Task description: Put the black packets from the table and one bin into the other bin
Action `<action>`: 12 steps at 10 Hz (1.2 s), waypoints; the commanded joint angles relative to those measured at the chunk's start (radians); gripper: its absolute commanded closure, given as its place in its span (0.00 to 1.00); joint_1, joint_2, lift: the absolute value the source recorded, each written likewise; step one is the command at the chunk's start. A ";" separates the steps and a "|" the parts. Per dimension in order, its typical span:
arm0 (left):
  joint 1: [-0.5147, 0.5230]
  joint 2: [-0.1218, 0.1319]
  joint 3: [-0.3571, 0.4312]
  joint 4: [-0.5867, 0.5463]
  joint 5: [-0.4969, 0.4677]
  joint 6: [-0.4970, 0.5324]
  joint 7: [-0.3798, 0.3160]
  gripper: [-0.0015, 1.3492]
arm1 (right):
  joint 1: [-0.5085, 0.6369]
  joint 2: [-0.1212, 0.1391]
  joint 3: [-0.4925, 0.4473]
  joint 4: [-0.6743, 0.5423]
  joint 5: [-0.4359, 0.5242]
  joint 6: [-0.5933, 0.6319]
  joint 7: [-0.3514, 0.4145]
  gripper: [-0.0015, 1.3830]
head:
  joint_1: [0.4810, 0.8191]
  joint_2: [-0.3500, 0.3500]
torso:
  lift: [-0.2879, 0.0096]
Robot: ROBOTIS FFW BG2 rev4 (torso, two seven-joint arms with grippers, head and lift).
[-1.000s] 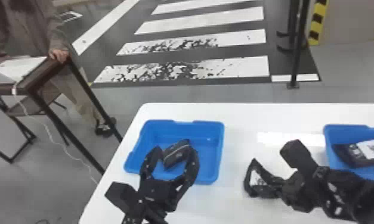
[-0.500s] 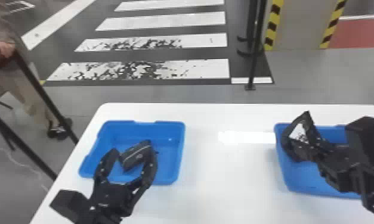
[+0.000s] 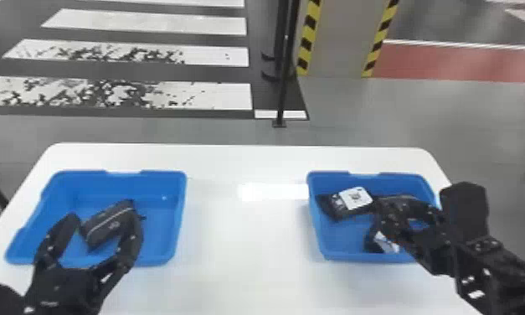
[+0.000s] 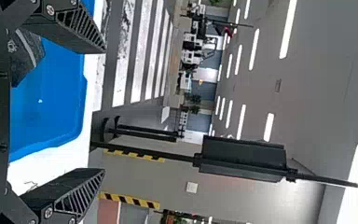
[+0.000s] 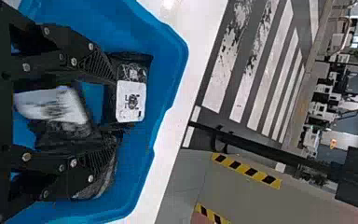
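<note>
In the head view my left gripper [image 3: 103, 220] is open at the left bin [image 3: 160, 260], its fingertips on either side of a black packet [image 3: 106, 226] lying there. The left wrist view has my left gripper [image 4: 105, 109] with fingers wide apart and that packet [image 4: 28, 56] beside one finger. My right gripper [image 3: 382, 213] is above the right bin [image 3: 327, 256]. A black packet with a square white label [image 3: 334, 207] lies by its tips. In the right wrist view my right gripper [image 5: 109, 116] stands open around a loose white-labelled packet [image 5: 53, 106]; another dark packet [image 5: 103, 179] is partly behind one finger.
The white table [image 3: 248, 234] spans between the two bins, its far edge just behind them. Beyond it on the floor stands a black post [image 3: 283, 83], near a pillar with yellow-black stripes [image 3: 309, 37].
The head view has swung to the right. My right gripper moved from the table to above the right bin with a white-labelled packet and has let it go there. The left gripper stays open at its bin.
</note>
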 commanded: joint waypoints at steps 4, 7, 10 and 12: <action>-0.119 -0.005 0.161 0.000 -0.214 0.361 -0.167 0.10 | 0.220 0.047 -0.077 -0.022 -0.283 -0.261 -0.001 0.14 | 0.63 0.43 | 0.60; -0.229 0.054 0.173 0.005 -0.440 0.557 -0.239 0.10 | 0.247 0.049 -0.085 -0.052 -0.308 -0.225 0.002 0.14 | 0.63 0.53 | 0.60; -0.406 0.157 0.057 0.155 -0.452 0.729 -0.366 0.09 | 0.230 0.042 -0.059 -0.039 -0.308 -0.222 0.014 0.14 | 0.63 0.57 | 0.60; -0.452 0.166 0.039 0.189 -0.466 0.798 -0.400 0.09 | 0.232 0.042 -0.057 -0.042 -0.316 -0.232 0.015 0.14 | 0.63 0.55 | 0.60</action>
